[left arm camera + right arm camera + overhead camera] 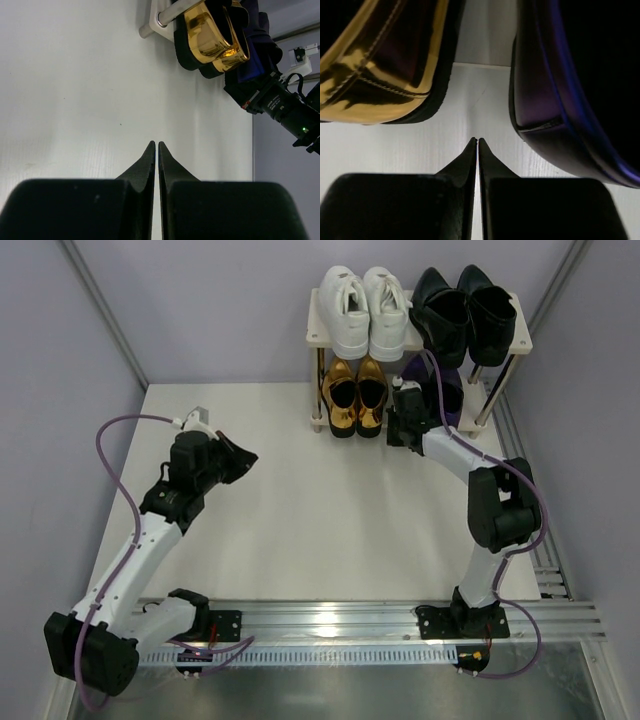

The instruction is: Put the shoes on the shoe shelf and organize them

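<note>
We log: shoe shelf (pixel 316 328) at back right holds white sneakers (pixel 368 312) and black loafers (pixel 463 310) on top, gold loafers (pixel 356 398) and purple loafers (pixel 560 100) below. Both left fingers (pixel 146 162) and right fingers (pixel 466 160) closed, holding nothing.

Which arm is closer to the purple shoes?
Right. The right gripper sits beside the purple shoes, between them and the gold shoes at the shelf. The left gripper is over the table, far off.
</note>
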You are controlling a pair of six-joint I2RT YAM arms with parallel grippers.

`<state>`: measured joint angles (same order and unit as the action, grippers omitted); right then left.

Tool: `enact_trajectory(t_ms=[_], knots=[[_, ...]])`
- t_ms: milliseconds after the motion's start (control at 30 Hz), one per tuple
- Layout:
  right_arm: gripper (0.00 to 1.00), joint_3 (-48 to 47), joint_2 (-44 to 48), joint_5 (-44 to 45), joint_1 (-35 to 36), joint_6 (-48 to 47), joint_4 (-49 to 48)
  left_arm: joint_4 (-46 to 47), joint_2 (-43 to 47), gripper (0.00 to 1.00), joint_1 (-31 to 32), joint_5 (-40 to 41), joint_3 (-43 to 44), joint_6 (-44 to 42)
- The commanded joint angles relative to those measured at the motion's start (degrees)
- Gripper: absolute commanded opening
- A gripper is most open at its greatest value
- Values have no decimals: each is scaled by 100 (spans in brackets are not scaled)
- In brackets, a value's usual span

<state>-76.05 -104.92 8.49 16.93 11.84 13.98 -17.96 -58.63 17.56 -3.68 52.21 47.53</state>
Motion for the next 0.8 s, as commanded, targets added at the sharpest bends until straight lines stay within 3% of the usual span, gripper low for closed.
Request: enact_trajectory(t_ms=[0, 767], knots=[[4, -314, 7, 846, 39, -216, -70, -112, 159, 0, 19, 17, -17, -147], [4, -323, 33, 2253, -40, -296, 35, -129, 115, 0, 10, 43, 35, -209]])
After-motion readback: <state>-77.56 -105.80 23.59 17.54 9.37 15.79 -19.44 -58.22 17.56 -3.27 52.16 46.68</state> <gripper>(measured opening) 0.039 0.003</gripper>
